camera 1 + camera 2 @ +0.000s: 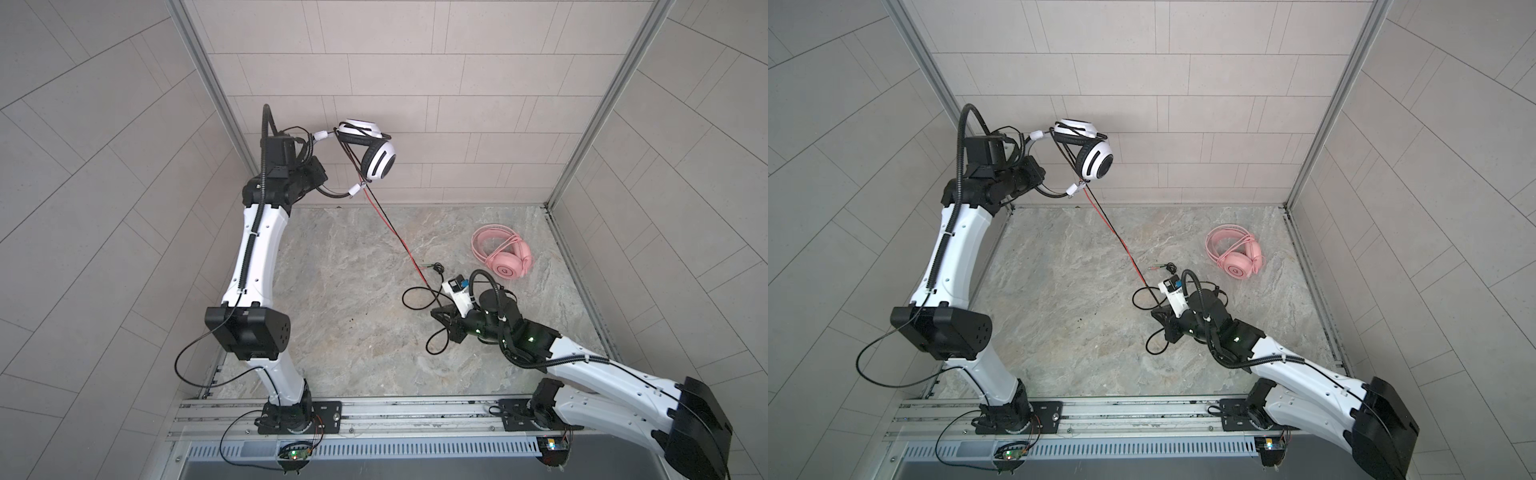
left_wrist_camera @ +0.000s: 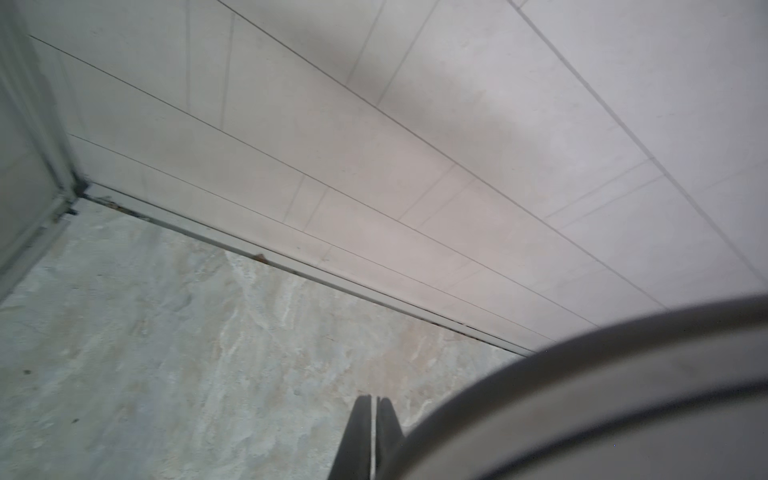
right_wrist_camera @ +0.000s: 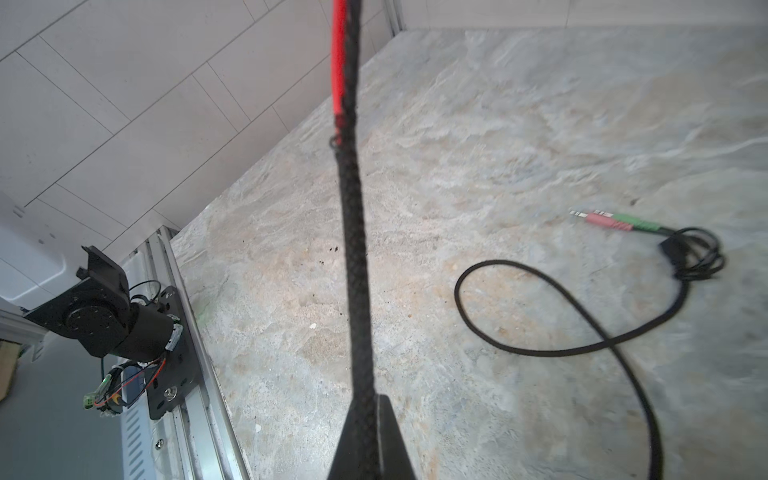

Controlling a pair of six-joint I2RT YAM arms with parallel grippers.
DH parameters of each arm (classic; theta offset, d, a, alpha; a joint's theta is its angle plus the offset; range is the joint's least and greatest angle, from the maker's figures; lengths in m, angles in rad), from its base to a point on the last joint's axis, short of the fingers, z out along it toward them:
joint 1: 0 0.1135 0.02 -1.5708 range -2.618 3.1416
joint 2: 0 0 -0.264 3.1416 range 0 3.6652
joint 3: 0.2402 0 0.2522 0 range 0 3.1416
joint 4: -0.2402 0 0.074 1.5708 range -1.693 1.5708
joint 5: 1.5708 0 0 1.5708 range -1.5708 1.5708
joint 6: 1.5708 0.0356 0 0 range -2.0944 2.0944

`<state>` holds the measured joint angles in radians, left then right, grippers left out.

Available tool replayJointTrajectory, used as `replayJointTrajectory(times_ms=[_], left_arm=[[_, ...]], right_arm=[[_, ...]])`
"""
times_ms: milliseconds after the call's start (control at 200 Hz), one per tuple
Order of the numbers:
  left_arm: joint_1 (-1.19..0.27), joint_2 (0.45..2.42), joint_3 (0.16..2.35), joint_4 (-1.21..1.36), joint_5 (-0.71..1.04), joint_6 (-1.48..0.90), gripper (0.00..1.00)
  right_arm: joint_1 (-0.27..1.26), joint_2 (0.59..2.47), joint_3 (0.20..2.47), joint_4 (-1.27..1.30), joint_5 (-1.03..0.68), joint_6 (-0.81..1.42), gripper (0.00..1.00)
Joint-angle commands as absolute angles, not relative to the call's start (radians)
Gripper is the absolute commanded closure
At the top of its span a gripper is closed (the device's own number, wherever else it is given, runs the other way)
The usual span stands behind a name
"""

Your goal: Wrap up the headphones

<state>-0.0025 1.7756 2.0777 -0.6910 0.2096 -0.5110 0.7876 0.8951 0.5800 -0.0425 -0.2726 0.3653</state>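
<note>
The white-and-black headphones (image 1: 378,160) (image 1: 1096,160) hang high by the back wall, their headband (image 2: 582,415) looped over my left gripper (image 1: 318,168) (image 2: 376,401), which is shut with nothing between its tips. A black braided cable (image 1: 399,241) (image 3: 353,249) with a red stretch runs taut down from them to my right gripper (image 1: 436,311) (image 3: 376,399), which is shut on it low over the table. The cable's slack loops on the table and ends in pink and green plugs (image 3: 611,220). The pink headphones (image 1: 505,255) (image 1: 1237,253) lie at the back right with their cable coiled on them.
Tiled walls (image 1: 374,62) close in the marble table (image 1: 353,353) on three sides. A metal rail (image 1: 374,415) with both arm bases runs along the front edge. The left arm's base (image 3: 108,316) shows in the right wrist view.
</note>
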Motion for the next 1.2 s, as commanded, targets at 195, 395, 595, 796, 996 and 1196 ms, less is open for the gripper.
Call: replayJointTrajectory(times_ms=[195, 395, 595, 796, 996, 1196], left_arm=[[-0.024, 1.832, 2.068, -0.689, -0.136, -0.424, 1.0], [-0.143, 1.836, 1.969, -0.711, -0.256, -0.256, 1.0], [-0.315, 1.793, 1.791, -0.734, -0.249, -0.133, 1.0], [-0.502, 1.708, 1.644, -0.762, -0.183, -0.042, 1.0], [-0.591, 1.602, 1.542, -0.804, -0.017, -0.006, 1.0], [-0.623, 1.482, 1.414, -0.797, 0.21, 0.075, 1.0]], right_arm=[[0.82, 0.733, 0.874, -0.489, -0.125, 0.243, 1.0], [0.821, 0.781, 1.124, -0.558, -0.087, 0.149, 1.0], [0.808, 0.871, 1.327, -0.558, 0.029, 0.022, 1.0], [0.688, 0.957, 1.422, -0.52, 0.042, -0.01, 1.0], [0.415, 1.02, 1.407, -0.425, -0.119, 0.111, 1.0], [0.266, 1.1, 1.385, -0.363, -0.208, 0.197, 1.0]])
